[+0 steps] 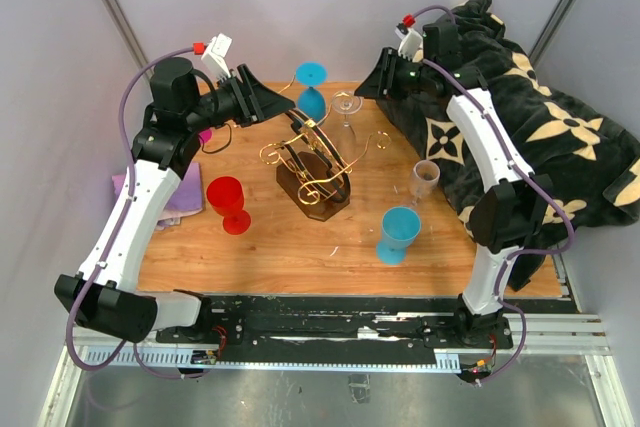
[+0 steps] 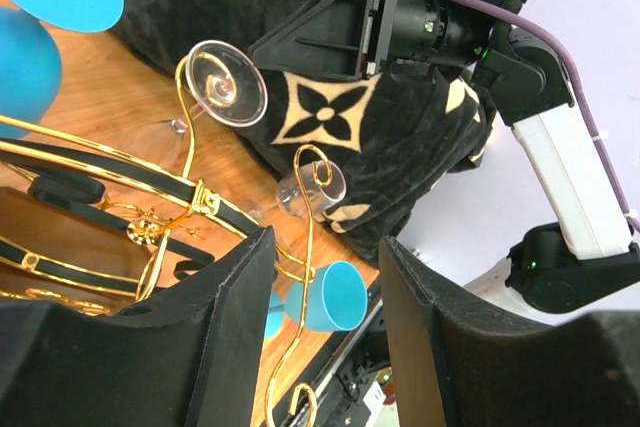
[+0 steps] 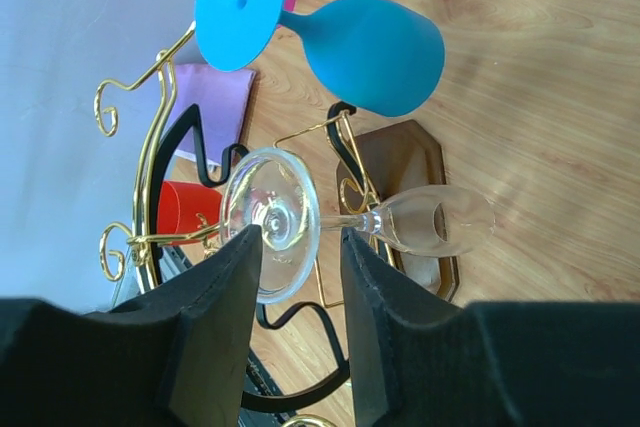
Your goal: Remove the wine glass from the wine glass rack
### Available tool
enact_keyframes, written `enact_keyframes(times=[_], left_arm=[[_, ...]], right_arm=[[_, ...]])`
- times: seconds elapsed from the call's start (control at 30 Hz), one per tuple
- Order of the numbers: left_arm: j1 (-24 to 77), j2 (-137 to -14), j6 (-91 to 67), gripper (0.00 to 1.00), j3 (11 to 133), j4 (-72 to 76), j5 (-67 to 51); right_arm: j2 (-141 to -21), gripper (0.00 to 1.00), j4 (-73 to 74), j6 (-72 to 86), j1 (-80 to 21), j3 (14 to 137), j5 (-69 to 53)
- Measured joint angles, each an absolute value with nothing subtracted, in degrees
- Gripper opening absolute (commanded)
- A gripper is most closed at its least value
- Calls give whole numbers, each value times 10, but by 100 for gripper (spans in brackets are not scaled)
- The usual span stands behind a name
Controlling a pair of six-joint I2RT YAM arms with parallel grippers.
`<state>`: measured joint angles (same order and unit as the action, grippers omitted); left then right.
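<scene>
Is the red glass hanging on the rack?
No, the red glass stands upright on the table, beside the wine glass rack and apart from it.

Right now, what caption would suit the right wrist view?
Open jaws frame the foot of a clear wine glass hanging on the gold wire rack.

Clear stemmed wine glass (image 1: 347,107) hangs inverted, foot caught on gold arm, at rack's 1 o'clock. Gold-wire scroll rack w/ dark brown flat wooden base (image 1: 318,197) stands upright, approx mid-table.
</scene>
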<state>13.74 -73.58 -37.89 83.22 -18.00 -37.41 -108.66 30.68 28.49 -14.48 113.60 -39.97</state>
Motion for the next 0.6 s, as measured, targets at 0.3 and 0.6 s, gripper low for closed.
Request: enact_keyframes(times=[0.3,0.6], left_arm=[[137,-736,-375,53,832,-181,-376],[137,-736,-366,53,832,-182,-376]], right_arm=[[-1102,37,322,276,-154,1166,-419],[-1119,20,344,265,-164,1166,-420]])
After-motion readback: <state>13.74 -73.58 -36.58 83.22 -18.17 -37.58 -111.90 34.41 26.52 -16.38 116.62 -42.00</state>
